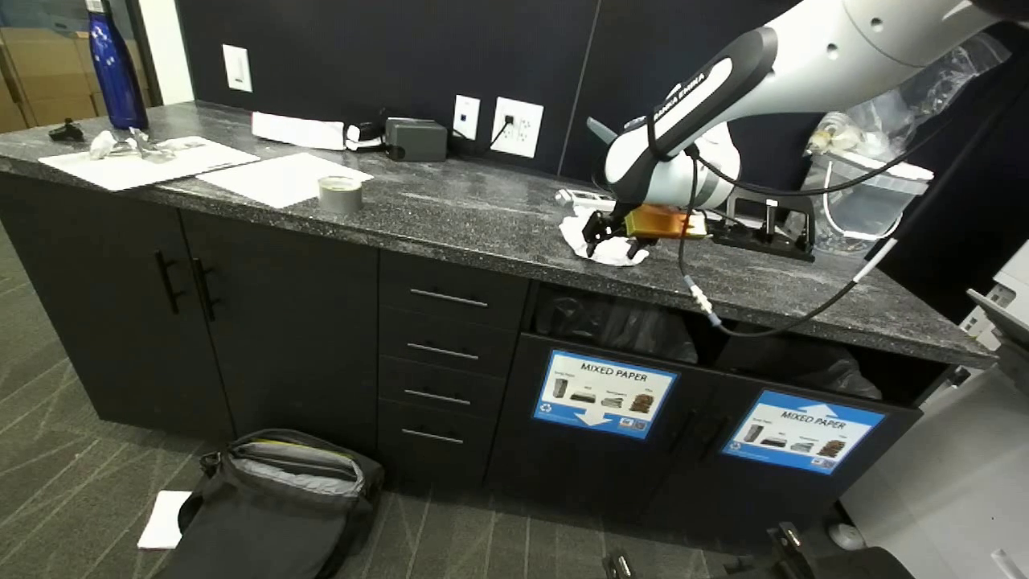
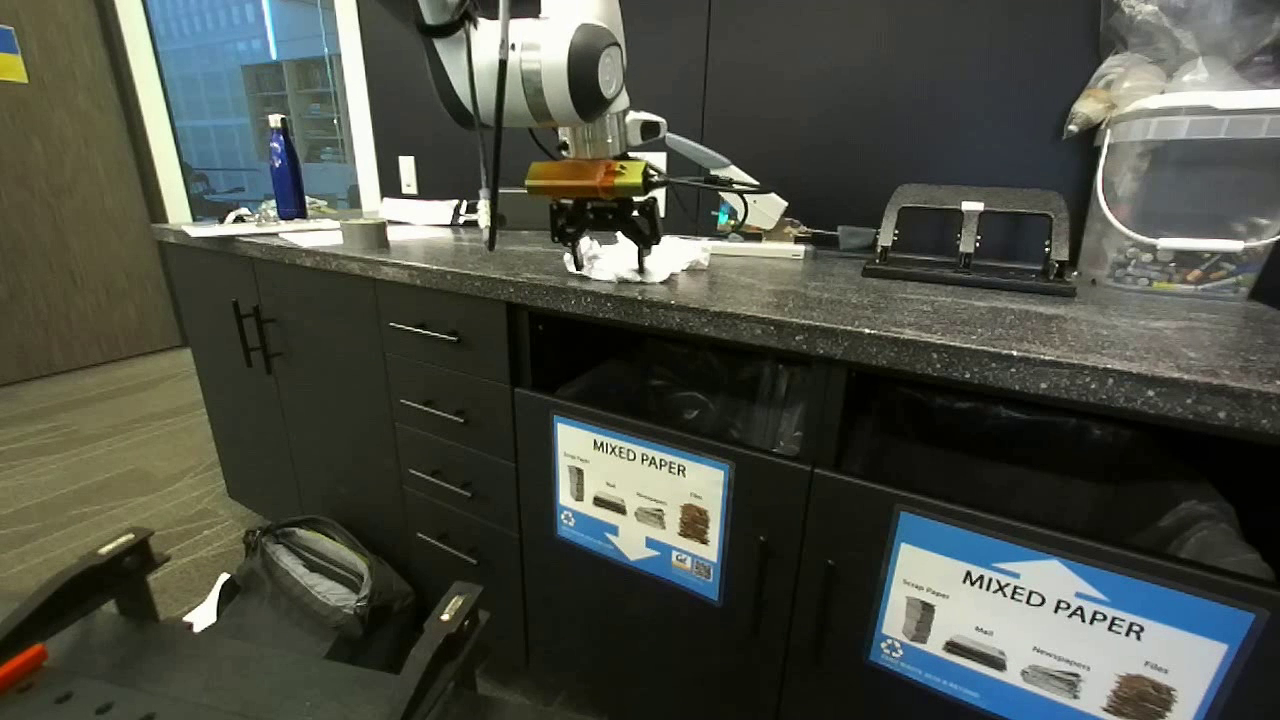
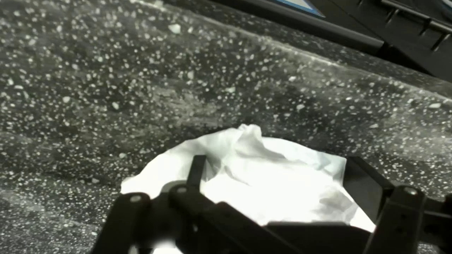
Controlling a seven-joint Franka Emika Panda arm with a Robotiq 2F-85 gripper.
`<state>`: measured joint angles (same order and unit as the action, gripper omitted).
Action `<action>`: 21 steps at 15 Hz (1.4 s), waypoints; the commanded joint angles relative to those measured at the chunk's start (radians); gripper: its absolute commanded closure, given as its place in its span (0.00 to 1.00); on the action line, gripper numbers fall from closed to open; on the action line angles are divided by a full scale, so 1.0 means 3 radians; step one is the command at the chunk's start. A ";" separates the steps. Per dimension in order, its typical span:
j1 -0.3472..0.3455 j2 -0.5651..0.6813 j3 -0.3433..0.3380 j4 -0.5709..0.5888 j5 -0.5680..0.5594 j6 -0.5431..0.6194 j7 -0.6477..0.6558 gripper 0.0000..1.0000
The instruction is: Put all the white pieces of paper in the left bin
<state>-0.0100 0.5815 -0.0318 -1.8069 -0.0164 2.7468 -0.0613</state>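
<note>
Grabbing may slip: near the bench's (image 1: 482,221) front edge, the spread end effector (image 2: 610,266) maybe has one finger (image 3: 196,173) on the paper (image 3: 268,187).

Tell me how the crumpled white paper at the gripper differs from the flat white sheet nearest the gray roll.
The crumpled paper is bunched into raised folds with an uneven outline; the flat sheet lies spread out with straight edges. The open gripper is right at the crumpled paper, while the flat sheet lies well away from it. Both are white and rest on the dark countertop.
</note>
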 commanded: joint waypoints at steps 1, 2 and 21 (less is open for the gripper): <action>0.0039 0.0143 -0.0083 0.0210 -0.0173 0.0086 0.0020 0.00; 0.0049 0.0152 -0.0099 0.0229 -0.0208 0.0100 0.0027 0.00; -0.0263 0.0450 0.0194 0.0748 -0.0241 0.0108 -0.0354 0.00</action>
<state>-0.0227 0.6423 -0.0383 -1.6966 -0.1347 2.8286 -0.0889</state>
